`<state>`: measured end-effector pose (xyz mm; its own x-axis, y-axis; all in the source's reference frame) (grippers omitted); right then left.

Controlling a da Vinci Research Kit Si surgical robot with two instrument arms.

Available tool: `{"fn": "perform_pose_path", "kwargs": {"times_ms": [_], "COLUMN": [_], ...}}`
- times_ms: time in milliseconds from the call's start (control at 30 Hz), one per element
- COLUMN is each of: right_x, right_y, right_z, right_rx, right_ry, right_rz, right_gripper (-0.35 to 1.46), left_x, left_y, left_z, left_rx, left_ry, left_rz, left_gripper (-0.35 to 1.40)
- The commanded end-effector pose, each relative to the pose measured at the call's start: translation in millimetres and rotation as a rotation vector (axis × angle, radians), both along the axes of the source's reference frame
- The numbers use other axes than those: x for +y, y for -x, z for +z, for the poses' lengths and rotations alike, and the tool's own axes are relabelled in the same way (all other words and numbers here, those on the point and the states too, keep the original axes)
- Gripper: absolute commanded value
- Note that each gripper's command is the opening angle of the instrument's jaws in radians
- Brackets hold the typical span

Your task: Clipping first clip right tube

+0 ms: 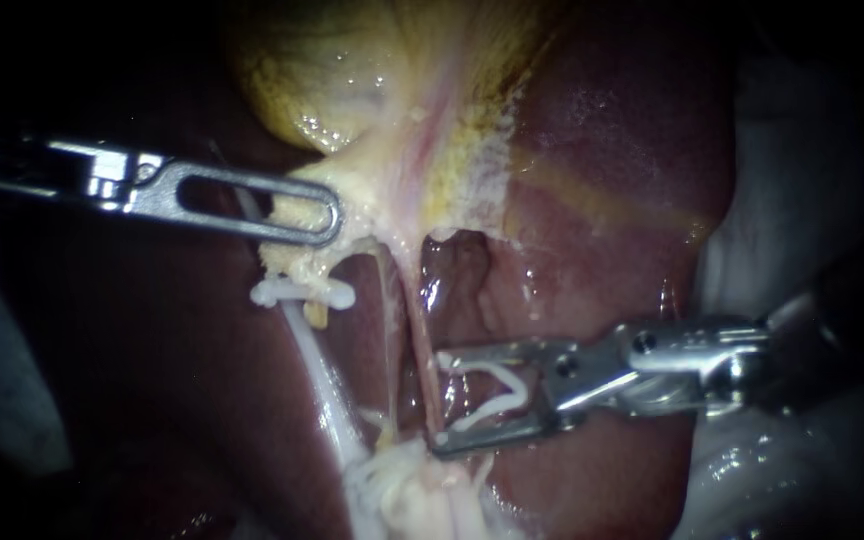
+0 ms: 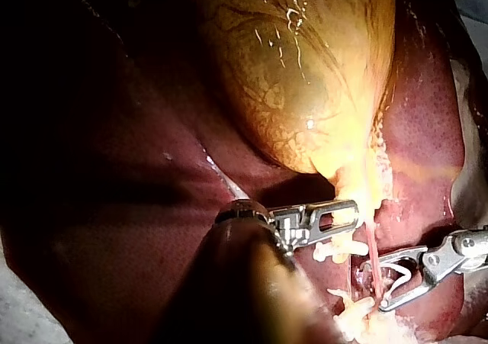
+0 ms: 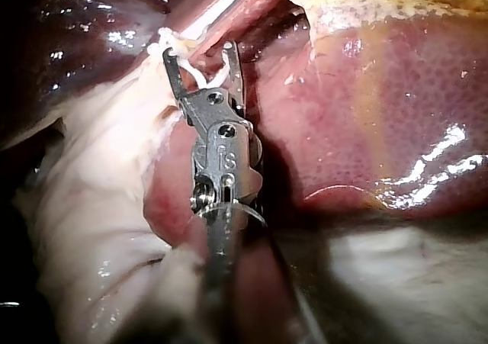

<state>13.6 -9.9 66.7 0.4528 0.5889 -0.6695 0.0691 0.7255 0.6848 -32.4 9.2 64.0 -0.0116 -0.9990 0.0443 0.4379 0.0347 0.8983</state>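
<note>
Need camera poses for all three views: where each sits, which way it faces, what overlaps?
Endoscope: close above the tissue, facing the gallbladder and liver; left instrument enters from left, right instrument from right.
Left wrist: on the left arm, looking along its own shaft toward the gallbladder; right instrument beside it.
Right wrist: on the right arm, looking down its shaft at jaws open around a white clip.
Shared: all three show the right instrument and its clip.

No readable text or labels anywhere except 'IS' on the right instrument
</note>
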Motion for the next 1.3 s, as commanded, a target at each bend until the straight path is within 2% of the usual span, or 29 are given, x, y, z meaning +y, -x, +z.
{"fn": "perform_pose_path", "kwargs": {"times_ms": [33,133,233,333,500,600,667,733,767,833,967,1300], "right_x": [-0.2,-0.8,-1.0,-1.0,-1.0,-1.0,-0.8,-0.5,-0.3,-0.1,-0.5,-1.3], "right_y": [-0.2,-0.7,-1.1,-1.5,-1.6,-1.6,-1.3,-0.9,-0.7,-0.4,-0.1,-0.2], "right_z": [0.1,-0.2,-0.7,-1.0,-1.0,-1.0,-1.3,-1.6,-1.9,-2.0,-1.8,-1.3], "right_rx": [0.011,0.066,0.104,0.109,0.108,0.109,0.096,0.079,0.072,0.062,0.032,0.024], "right_ry": [-0.011,-0.06,-0.089,-0.096,-0.096,-0.096,-0.137,-0.171,-0.18,-0.195,-0.192,-0.19], "right_rz": [0.006,0.03,0.037,0.038,0.038,0.038,0.047,0.072,0.084,0.093,0.078,0.076], "right_gripper": [0.48,0.46,0.45,0.45,0.42,0.31,0.03,-0.32,-0.35,-0.35,-0.35,-0.35], "left_x": [0.0,0.0,0.0,0.0,0.0,0.0,0.0,0.0,0.0,0.0,0.0,0.0], "left_y": [0.0,0.0,0.0,0.0,0.1,0.1,0.1,0.1,0.1,0.1,0.2,0.2], "left_z": [0.0,0.0,0.0,0.0,0.0,0.0,0.0,0.0,0.1,0.1,0.1,0.1], "left_rx": [0.0,0.0,0.0,0.0,0.0,0.0,0.0,0.0,0.0,0.0,0.001,-0.001], "left_ry": [0.0,0.0,0.0,0.0,0.0,0.0,0.0,0.0,0.0,0.0,0.0,-0.001], "left_rz": [0.001,0.0,0.0,0.0,0.0,0.0,0.0,0.0,0.0,0.0,0.0,0.002], "left_gripper": [-0.35,-0.35,-0.35,-0.35,-0.35,-0.35,-0.35,-0.35,-0.35,-0.35,-0.35,-0.35]}}
